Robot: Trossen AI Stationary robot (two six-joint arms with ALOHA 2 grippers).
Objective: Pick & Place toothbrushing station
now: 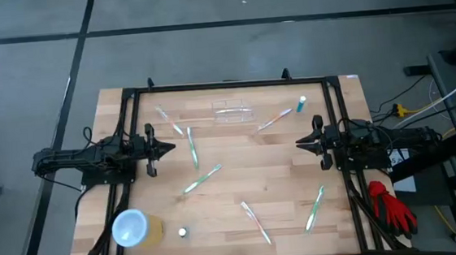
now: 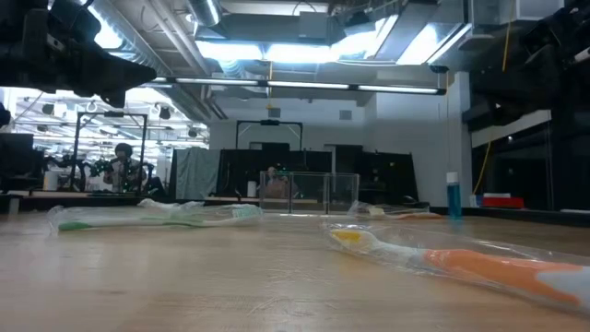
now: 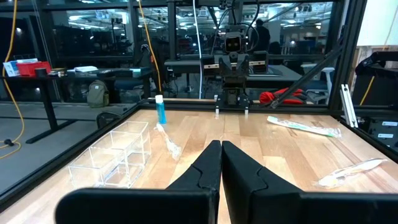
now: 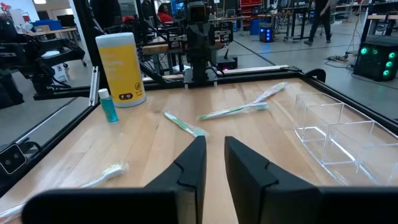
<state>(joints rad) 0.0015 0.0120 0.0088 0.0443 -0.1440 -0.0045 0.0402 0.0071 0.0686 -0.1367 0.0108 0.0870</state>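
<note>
The toothbrushing station [image 1: 233,112] is a clear plastic holder with compartments, standing on its base at the far middle of the wooden table; it also shows in the left wrist view [image 3: 118,155] and the right wrist view [image 4: 339,134]. My left gripper [image 1: 171,148] hovers level at the table's left side, fingers shut [image 3: 221,146] with nothing between them. My right gripper [image 1: 298,144] hovers level at the right side, facing the left one, its fingers [image 4: 214,143] a narrow gap apart and empty. Both are well away from the holder.
Several wrapped toothbrushes [image 1: 202,178] lie scattered over the table. A yellow cup with a white top [image 1: 134,228] stands at the near left corner, with a small bottle [image 1: 183,231] beside it. Another blue bottle [image 1: 301,104] stands right of the holder. Black frame rails [image 1: 225,85] border the table.
</note>
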